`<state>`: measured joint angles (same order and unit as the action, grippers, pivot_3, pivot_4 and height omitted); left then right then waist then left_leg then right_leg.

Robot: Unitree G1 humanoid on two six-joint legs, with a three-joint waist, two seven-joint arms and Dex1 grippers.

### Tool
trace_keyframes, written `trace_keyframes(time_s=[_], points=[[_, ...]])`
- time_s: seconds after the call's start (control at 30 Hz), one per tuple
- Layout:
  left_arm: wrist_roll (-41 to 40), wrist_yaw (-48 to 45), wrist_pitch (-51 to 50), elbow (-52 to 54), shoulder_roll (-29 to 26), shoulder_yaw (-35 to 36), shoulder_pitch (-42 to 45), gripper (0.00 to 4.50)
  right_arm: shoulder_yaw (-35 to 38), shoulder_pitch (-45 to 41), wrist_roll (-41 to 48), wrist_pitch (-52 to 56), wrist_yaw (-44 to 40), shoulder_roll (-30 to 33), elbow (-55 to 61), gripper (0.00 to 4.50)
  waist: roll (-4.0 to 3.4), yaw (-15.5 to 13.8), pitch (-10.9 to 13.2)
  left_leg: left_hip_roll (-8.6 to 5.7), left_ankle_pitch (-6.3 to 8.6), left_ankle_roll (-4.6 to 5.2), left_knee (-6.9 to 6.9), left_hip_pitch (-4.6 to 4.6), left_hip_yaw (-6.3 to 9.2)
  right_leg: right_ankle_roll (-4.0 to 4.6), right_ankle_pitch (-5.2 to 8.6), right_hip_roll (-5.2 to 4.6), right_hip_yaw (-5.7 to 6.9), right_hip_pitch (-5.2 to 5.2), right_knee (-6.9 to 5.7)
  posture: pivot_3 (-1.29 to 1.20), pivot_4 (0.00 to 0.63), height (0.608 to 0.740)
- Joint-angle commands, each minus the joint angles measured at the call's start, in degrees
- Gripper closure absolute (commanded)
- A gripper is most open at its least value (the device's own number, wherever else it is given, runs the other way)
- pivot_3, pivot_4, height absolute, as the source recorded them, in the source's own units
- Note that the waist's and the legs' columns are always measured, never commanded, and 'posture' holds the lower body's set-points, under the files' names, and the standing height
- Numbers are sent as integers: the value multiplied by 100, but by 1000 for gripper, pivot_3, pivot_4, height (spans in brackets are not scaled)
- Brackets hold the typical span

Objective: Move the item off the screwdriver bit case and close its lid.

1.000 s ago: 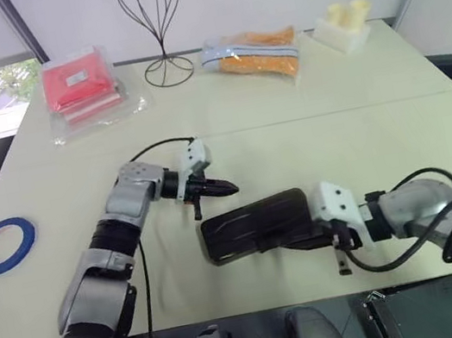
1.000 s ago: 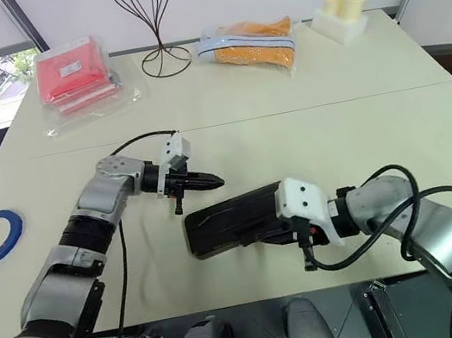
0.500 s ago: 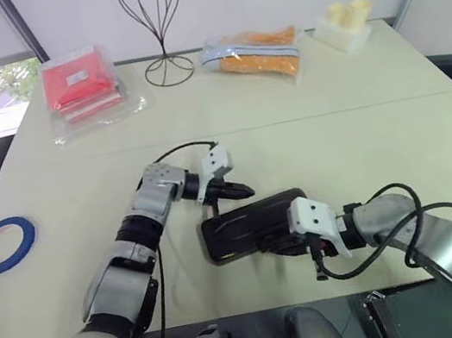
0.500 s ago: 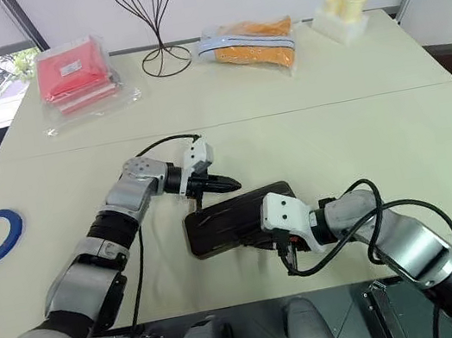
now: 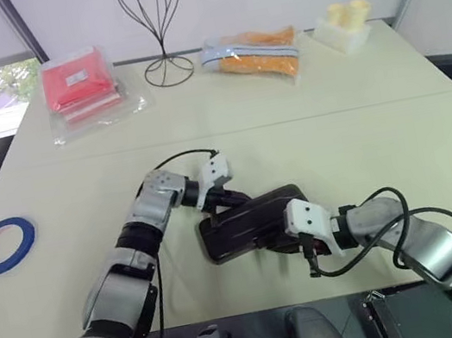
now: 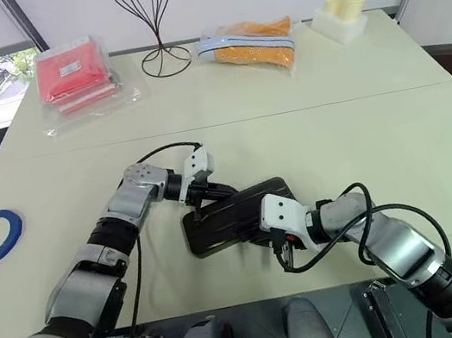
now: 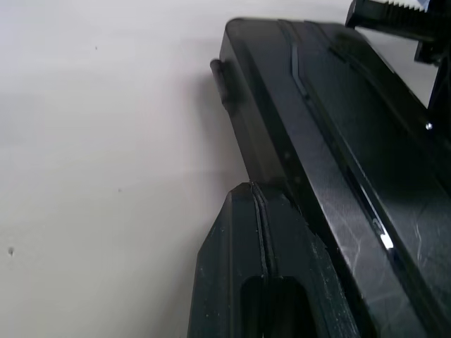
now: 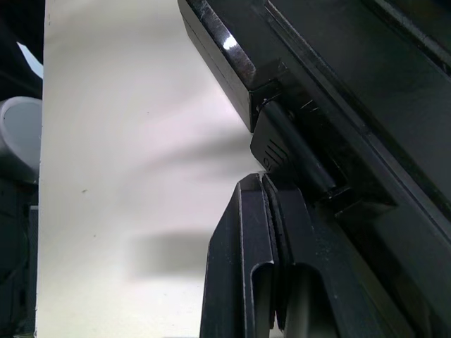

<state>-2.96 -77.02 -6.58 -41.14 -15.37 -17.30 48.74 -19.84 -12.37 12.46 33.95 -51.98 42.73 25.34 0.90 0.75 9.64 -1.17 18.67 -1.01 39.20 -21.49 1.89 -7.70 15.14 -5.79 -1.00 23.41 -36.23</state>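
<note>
The blue tape roll (image 5: pixel 4 245) lies flat at the table's far left, well apart from the case. At the table's centre sits the dark screwdriver bit case (image 5: pixel 227 248), its smoky lid (image 5: pixel 256 214) lying down over it. My left gripper (image 5: pixel 233 197) is shut, and its fingertips (image 7: pixel 257 211) rest against the case's far left edge. My right gripper (image 5: pixel 281 243) is shut too. It sits at the case's near edge with its fingertips (image 8: pixel 261 184) right under the small black latch tab (image 8: pixel 271 144).
Along the back of the table stand a red packet (image 5: pixel 78 85), a black wire stand (image 5: pixel 157 23), an orange packet (image 5: pixel 253 49) and a pale yellow-topped block (image 5: pixel 343 24). The table's front edge runs just below the case.
My left gripper has come right and down onto the case's far edge. My right gripper has slid left along the near edge to the latch. The case has stayed put.
</note>
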Motion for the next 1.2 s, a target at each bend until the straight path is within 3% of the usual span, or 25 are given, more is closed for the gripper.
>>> trace_keyframes(time_s=[0.03, 0.43, 0.77, 0.97, 1.2], points=[[86, -235, 96, 178, 77, -241, -176, 4500, 156, -108, -227, -152, 298, -113, -60, 4466, 0, 2, 0, 0, 0, 0, 0, 0, 0, 0, 0, 0, 0, 0, 0, 0, 150, 740], [128, -293, 29, 323, 144, -264, -353, 4500, 248, -310, -567, -143, 635, -602, -241, 4466, 2, 36, -4, 6, 0, 0, 0, 11, 1, 0, 0, 8, -2, -5, -4, 0, 150, 740], [-311, 77, -427, 510, -4, 533, -44, 4500, 842, 63, 472, 683, -198, 118, 932, 4466, 2, -26, 1, 4, 0, 0, 1, -3, 4, 0, 0, 8, -2, 1, -2, 0, 150, 740], [-848, 97, -1249, 1515, -636, 1072, -101, 4500, 1801, 181, 1154, 1089, -447, 807, 1510, 4466, 4, 11, 4, 6, 0, 1, -2, -3, 9, 0, 0, 8, -2, 4, -2, 0, 150, 740], [-1800, 70, -2771, 3680, -1927, 1723, -1071, 4500, 2859, -51, 1587, 1032, -900, 1699, 1308, 4466, -1, 12, 7, 9, 1, 1, -6, -1, 8, 0, 0, 8, -3, 4, -1, 0, 150, 740]])
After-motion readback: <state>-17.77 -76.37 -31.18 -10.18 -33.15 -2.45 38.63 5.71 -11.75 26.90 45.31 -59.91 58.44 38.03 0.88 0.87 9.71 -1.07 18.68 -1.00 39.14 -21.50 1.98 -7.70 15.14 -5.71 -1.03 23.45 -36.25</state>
